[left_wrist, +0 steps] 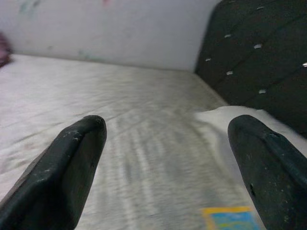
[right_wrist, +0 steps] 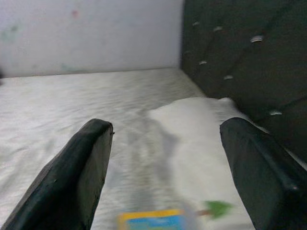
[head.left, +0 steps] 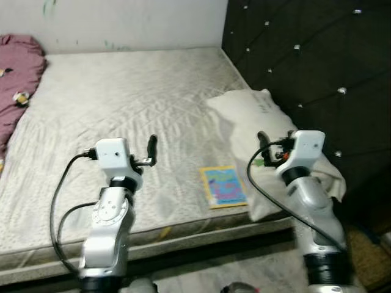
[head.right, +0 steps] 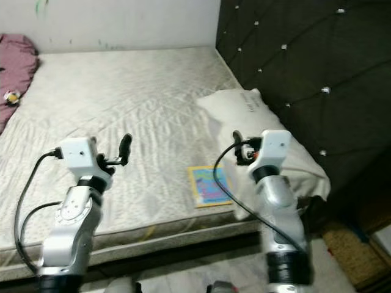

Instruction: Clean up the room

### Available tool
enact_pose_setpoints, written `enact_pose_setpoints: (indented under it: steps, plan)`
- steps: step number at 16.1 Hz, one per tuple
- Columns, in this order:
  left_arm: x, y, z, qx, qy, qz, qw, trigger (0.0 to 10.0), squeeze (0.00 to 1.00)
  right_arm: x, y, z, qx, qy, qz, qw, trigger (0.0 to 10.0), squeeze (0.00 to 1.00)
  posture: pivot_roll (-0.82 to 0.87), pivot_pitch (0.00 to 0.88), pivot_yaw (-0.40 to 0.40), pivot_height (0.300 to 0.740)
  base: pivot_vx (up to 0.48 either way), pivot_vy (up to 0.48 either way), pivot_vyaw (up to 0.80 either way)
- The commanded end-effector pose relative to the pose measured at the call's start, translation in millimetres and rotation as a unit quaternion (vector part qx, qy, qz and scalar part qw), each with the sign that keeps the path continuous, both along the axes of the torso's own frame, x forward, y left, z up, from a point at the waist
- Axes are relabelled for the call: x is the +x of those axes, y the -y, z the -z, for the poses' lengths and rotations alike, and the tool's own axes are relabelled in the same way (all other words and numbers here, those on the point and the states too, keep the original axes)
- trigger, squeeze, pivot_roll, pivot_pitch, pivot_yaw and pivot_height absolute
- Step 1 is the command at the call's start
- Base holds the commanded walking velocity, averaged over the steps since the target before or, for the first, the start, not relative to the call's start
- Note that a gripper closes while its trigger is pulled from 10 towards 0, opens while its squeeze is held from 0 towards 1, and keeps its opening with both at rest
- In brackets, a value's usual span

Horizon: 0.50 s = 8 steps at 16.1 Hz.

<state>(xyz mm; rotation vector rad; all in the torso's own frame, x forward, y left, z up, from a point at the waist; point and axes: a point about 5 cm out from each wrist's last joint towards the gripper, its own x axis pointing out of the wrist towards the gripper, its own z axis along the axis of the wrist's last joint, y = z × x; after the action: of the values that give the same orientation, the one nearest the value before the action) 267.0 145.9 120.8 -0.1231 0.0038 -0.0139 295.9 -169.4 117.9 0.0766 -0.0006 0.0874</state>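
Two pincers hover over the bed point(head.left: 122, 104), both released and empty: the left pincer point(head.left: 151, 149) above bare mattress, the right pincer point(head.left: 264, 145) just over the pillow point(head.left: 256, 116). I judge the step in hand is fetching the colourful book point(head.left: 223, 185), which lies flat near the bed's front edge, touching the pillow's side. It sits between my pincers, nearer the right and below it. I'd lower the right pincer slowly, fingers straddling the book's free edge, avoiding the pillow fabric. A crumpled maroon blanket point(head.left: 18, 73) waits far left.
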Motion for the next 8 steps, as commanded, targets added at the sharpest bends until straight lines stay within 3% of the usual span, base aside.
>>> enact_pose_setpoints:
  steps: [1, 8]
  plan:
    - [0.9, -2.4, -3.4, 0.001, 0.005, -0.006, 1.0, 10.0, 0.0, 1.4, -0.3, -6.1, -0.005, 0.011, 0.0, 1.0, 10.0, 0.0, -0.03, 0.0, -0.025, 0.74, 0.0, 0.48, 0.0]
    - [0.5, -2.8, -2.7, 0.005, 0.003, -0.005, 1.0, 10.0, 0.0, 0.2, -0.2, -6.0, -0.006, 0.011, 0.0, 1.0, 10.0, 0.0, -0.03, 0.0, -0.025, 0.74, 0.0, 0.48, 0.0]
